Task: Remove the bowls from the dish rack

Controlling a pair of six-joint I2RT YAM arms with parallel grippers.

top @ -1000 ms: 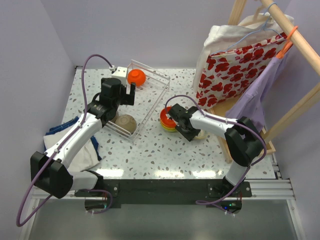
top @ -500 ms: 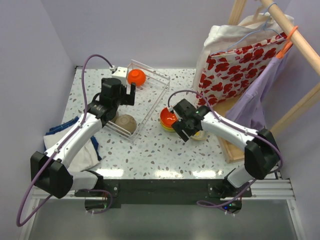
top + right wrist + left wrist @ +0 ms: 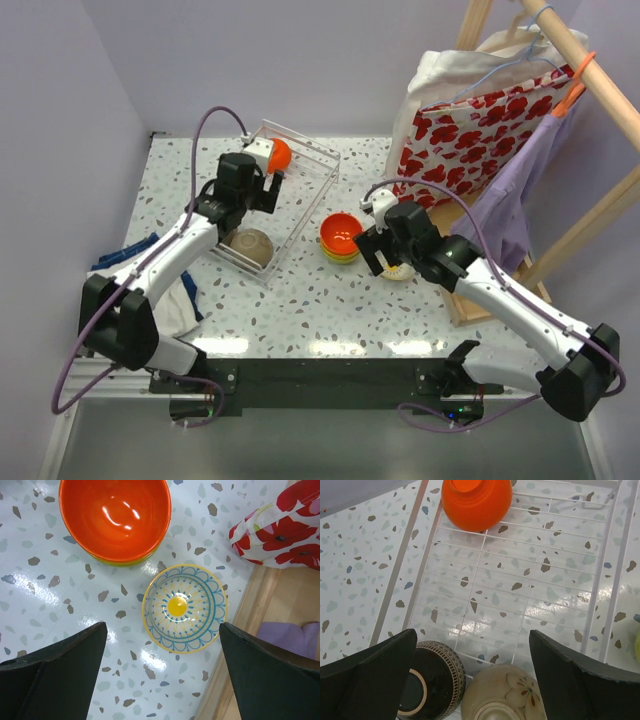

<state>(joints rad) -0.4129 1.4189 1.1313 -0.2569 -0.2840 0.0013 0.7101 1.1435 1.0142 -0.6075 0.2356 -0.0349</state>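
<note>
rack (image 3: 615, 570): white wire
orange bowl (image 3: 476, 500): plain, at 12 o'clock
brown bowl (image 3: 431, 685): dark, striped band
tan bowl (image 3: 502, 695): lil flower
patterned bowl (image 3: 184, 608): cream, blue arcs, yellow centre

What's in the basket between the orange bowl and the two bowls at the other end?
Nothing. The left wrist view shows only bare wire floor of the dish rack between the orange bowl and the dark brown bowl and tan bowl.
</note>
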